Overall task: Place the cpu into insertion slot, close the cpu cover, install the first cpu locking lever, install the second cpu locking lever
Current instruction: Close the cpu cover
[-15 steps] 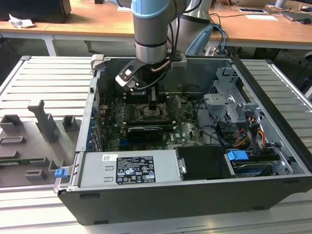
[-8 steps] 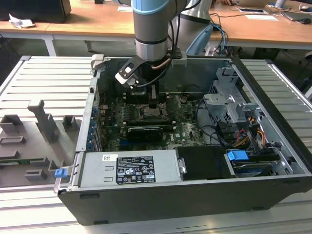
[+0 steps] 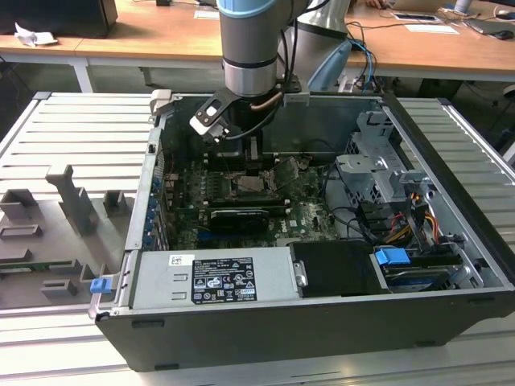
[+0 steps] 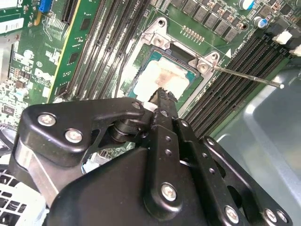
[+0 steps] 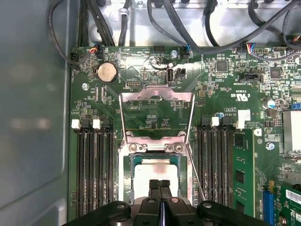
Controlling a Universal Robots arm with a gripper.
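hand [image 5: 160, 182] – fingers shut together, gripping nothing, tips poised over cpu | cpu [image 5: 155, 168] – lies flat in insertion slot [image 5: 126, 176], pale face up | cpu cover [image 5: 157, 97] – swung open, laid back beyond slot | locking lever [image 5: 195, 173] – unlatched, slanting beside slot | memory slots [image 5: 96, 174] – flank socket on both sides

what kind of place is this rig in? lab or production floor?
Looks like a robotics lab or office workshop, not a production floor: wooden desks behind, an open desktop PC case on a slatted metal table, and grey fixture blocks beside it.
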